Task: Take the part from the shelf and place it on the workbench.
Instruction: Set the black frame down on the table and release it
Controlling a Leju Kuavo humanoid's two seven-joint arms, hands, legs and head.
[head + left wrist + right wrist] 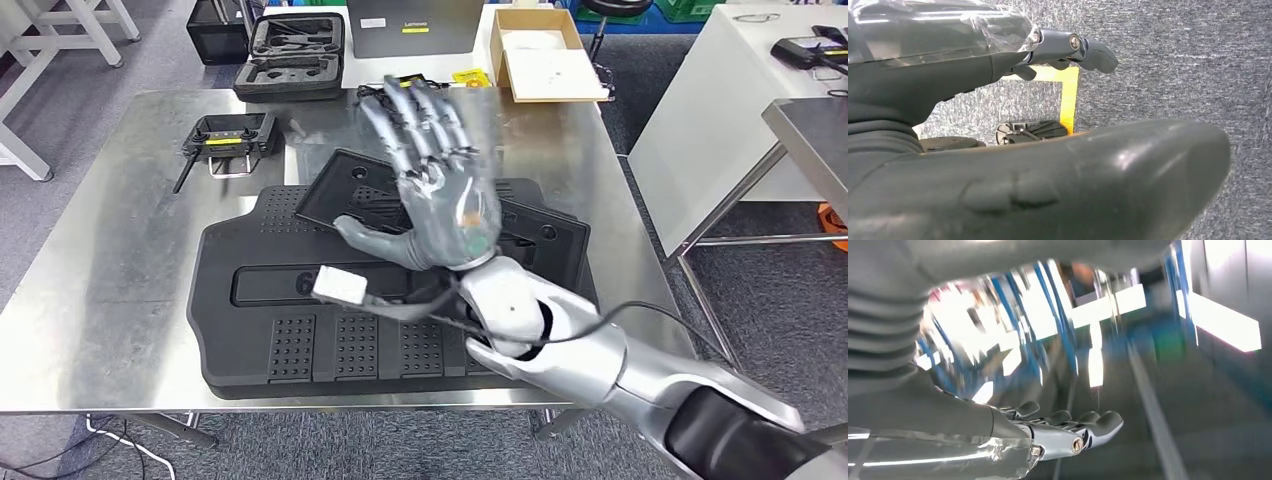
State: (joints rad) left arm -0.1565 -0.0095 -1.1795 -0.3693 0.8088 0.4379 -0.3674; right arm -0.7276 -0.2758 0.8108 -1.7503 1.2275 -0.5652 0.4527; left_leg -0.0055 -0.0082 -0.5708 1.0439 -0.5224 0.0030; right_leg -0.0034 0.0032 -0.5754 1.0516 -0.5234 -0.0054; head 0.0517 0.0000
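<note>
Bare steel lies open on the table point(100, 290) left of the large black part point(300, 330). Behind that part, a controller point(232, 137) and foam case point(295, 58) crowd the far edge.

A black remote controller point(228, 137) lies near an open foam case point(545, 55).

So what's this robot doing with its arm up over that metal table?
The robot's right hand is raised above the steel workbench, fingers spread and holding nothing. Below it lie black plastic parts: a large ribbed panel with a smaller tray-like piece resting on top. A black remote controller sits further back on the bench. The left hand hangs down by the carpeted floor, holding nothing visible. It looks as though a part has already been set down.
</note>
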